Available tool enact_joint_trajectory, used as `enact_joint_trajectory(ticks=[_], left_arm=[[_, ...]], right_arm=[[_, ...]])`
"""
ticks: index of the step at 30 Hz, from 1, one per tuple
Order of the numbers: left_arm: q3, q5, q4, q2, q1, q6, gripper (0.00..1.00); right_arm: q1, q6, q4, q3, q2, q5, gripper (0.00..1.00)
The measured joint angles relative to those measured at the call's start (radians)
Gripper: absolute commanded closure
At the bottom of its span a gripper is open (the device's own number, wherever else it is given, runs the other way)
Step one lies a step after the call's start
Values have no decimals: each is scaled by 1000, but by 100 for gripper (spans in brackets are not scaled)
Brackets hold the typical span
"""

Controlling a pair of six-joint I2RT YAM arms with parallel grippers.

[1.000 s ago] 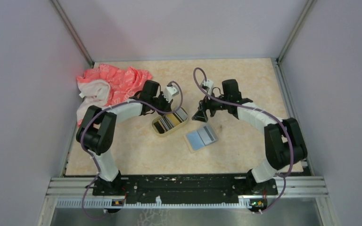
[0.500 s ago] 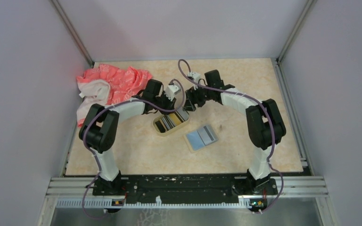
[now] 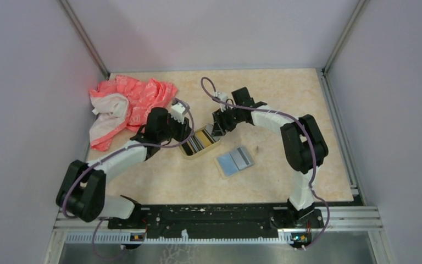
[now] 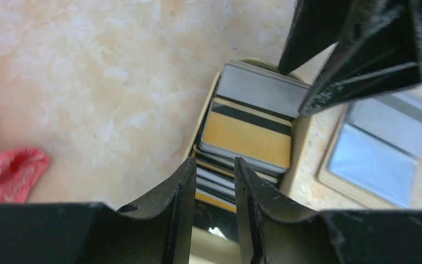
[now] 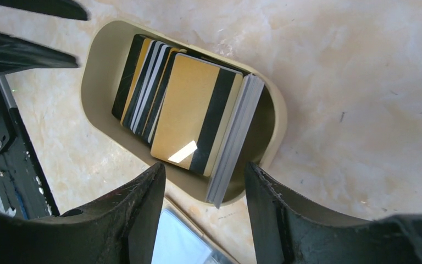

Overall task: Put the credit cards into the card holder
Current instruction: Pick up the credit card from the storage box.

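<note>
The card holder (image 3: pixel 184 153), a tan rounded tin (image 5: pixel 96 71), holds several credit cards (image 3: pixel 199 141) on edge. A gold card with a black stripe (image 5: pixel 189 113) leans on top. A grey card stack (image 5: pixel 236 137) stands tilted at one end, its corner poking over the rim. My right gripper (image 5: pixel 203 187) is open astride that corner without touching it, at the holder's far end (image 3: pixel 215 127). My left gripper (image 4: pixel 211 176) hovers over the opposite end (image 3: pixel 185 137), jaws slightly apart and empty. A flat pale blue and grey rectangle (image 3: pixel 234 160) with a tan border lies beside the holder.
A pink and white cloth (image 3: pixel 129 99) is bunched at the back left of the table, close behind the left arm. Both grippers crowd the holder from opposite ends; the right fingers (image 4: pixel 357 55) show in the left wrist view.
The left gripper opened slightly and rose over the holder. The right gripper moved left to the holder's end and narrowed its jaws.
</note>
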State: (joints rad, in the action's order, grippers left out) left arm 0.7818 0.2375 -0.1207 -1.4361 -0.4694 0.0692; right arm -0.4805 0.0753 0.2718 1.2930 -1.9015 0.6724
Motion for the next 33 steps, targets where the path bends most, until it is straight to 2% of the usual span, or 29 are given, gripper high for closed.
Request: enact_joint_trajectory(ticks=[4, 8, 10, 13, 19, 28, 33], left_arm=[[-192, -4, -145, 182, 8, -130, 67], [-314, -2, -266, 229, 14, -283, 73], [-338, 1, -304, 218, 16, -350, 80], [-339, 21, -364, 178, 16, -435, 87], [-304, 56, -471, 26, 2, -544, 92], [-154, 11, -501, -205, -69, -572, 94], [-107, -33, -500, -254, -98, -561, 98]], right_arm=[[-12, 0, 8, 5, -7, -6, 47], [-19, 1, 14, 6, -7, -17, 50], [-21, 2, 16, 6, -7, -21, 52], [-23, 2, 21, 6, -7, -24, 55], [-24, 2, 26, 6, -7, -28, 59], [-24, 2, 29, 6, -7, -28, 60], [-30, 1, 43, 29, -10, -47, 59]])
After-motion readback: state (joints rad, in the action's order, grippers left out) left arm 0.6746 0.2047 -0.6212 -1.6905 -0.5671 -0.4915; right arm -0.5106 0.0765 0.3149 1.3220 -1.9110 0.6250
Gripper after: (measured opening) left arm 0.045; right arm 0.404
